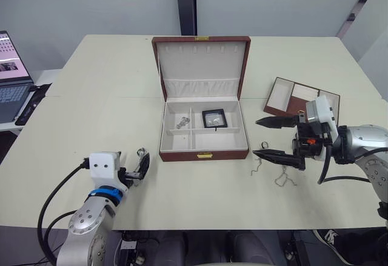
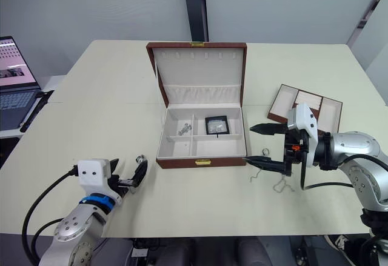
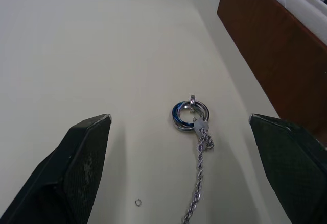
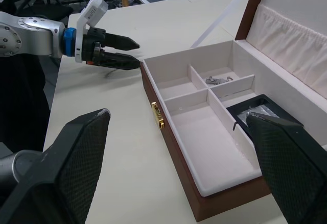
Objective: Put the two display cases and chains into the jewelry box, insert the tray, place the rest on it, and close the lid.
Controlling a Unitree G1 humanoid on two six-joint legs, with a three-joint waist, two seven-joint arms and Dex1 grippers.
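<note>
The jewelry box (image 1: 204, 153) stands open mid-table, its lid (image 1: 201, 66) upright. One display case (image 1: 214, 118) lies in a back compartment and a chain (image 1: 182, 122) in the compartment to its left. The tray (image 1: 301, 99) rests to the box's right. My right gripper (image 1: 255, 137) hangs open just right of the box, above loose chains (image 1: 284, 179) and a small ring (image 1: 264, 146) on the table. My left gripper (image 1: 140, 168) is open, low over the table left of the box. Another chain with a blue-silver ring (image 3: 190, 116) lies between its fingers (image 3: 76, 163), untouched.
A laptop (image 1: 9, 78) sits on a side surface at far left. A tiny loose ring (image 3: 137, 202) lies on the table by the left gripper. The box's brown side wall (image 3: 276, 66) is close beside that gripper.
</note>
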